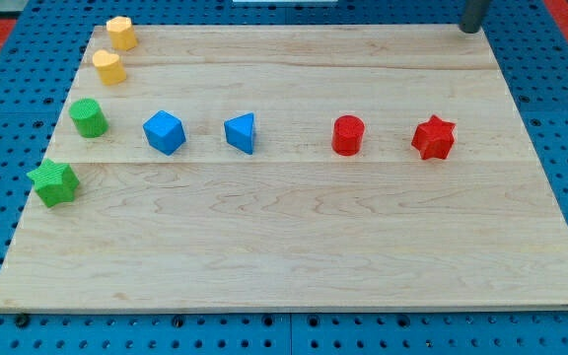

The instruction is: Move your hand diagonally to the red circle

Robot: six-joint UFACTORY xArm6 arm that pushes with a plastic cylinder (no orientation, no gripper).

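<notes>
The red circle (347, 135) stands on the wooden board (294, 247), right of centre. My tip (471, 29) is at the view's top right, at the board's far edge, up and to the right of the red circle and well apart from it. A red star (433, 137) lies just right of the red circle, below my tip. No block touches the tip.
A blue cube (164, 131) and a blue triangle (241, 132) sit left of centre. A green circle (89, 117) and a green star (54, 182) are at the left edge. Two yellow blocks (120, 33) (108, 67) are at the top left.
</notes>
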